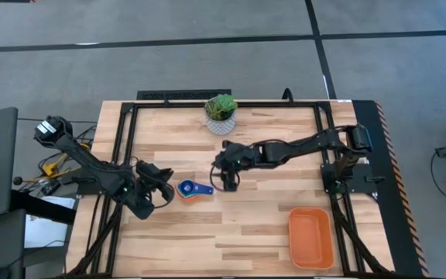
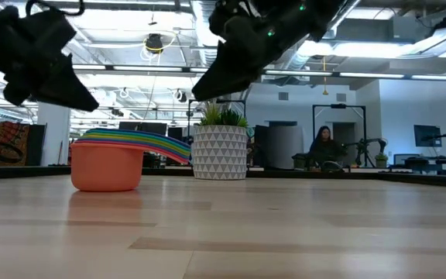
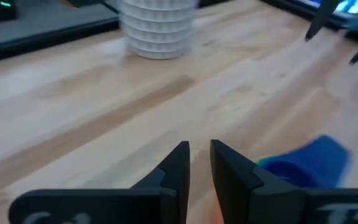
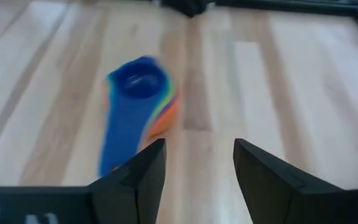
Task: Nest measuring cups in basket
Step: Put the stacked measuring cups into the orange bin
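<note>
While the nested stack of measuring cups (image 1: 193,190), dark blue on top and orange at the bottom, is seen on the bare wood well apart from the orange basket (image 1: 310,238), the right gripper (image 1: 228,180) is held just beside the stack with its fingers apart and empty, and the left gripper (image 1: 163,191) is held on the stack's far side from the basket, fingers nearly together on nothing. The stack could be tipped or spilled if only the top cup's handle is pinched. No writing or brand can be read.
</note>
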Tool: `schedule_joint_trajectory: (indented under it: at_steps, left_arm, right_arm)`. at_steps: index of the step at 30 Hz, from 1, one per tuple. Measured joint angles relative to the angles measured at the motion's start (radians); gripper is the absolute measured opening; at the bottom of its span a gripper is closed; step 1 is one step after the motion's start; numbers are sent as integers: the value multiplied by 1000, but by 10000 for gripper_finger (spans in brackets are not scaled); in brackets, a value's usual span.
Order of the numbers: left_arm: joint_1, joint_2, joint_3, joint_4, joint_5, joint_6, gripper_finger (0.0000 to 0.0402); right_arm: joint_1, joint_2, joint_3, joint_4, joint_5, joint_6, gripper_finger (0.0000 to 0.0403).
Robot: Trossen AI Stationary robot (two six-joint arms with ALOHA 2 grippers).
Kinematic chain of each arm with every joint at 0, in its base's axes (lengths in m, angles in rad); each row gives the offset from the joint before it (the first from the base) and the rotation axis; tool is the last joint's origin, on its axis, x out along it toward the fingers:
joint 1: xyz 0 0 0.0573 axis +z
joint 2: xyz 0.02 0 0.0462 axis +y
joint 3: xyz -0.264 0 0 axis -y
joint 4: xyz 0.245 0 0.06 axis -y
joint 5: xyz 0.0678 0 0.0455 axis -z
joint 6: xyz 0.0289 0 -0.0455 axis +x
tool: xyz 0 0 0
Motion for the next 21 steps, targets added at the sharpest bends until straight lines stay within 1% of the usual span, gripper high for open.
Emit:
schedule_joint_trajectory:
  at_steps: [9, 11, 14, 17, 19, 21]
  left_arm:
    - [1, -11, 0, -372, -20, -281, 52]
    - [5, -30, 0, -449, -26, -334, 52]
    - [21, -93, 32, -575, -16, -415, 52]
    - [37, -173, 101, -654, 56, -435, 52]
    - [47, -226, 145, -647, 86, -396, 52]
    - [50, -269, 160, -588, 89, -359, 52]
  right_arm:
    - [-130, 0, 6, 20, -6, 26, 202]
    - [-159, 1, 32, 7, -33, 39, 203]
    - [-192, 1, 111, -78, -122, 151, 209]
    - [-200, 1, 214, -221, -225, 242, 218]
    - [-190, 0, 272, -306, -236, 246, 225]
    - [-176, 0, 311, -377, -237, 249, 230]
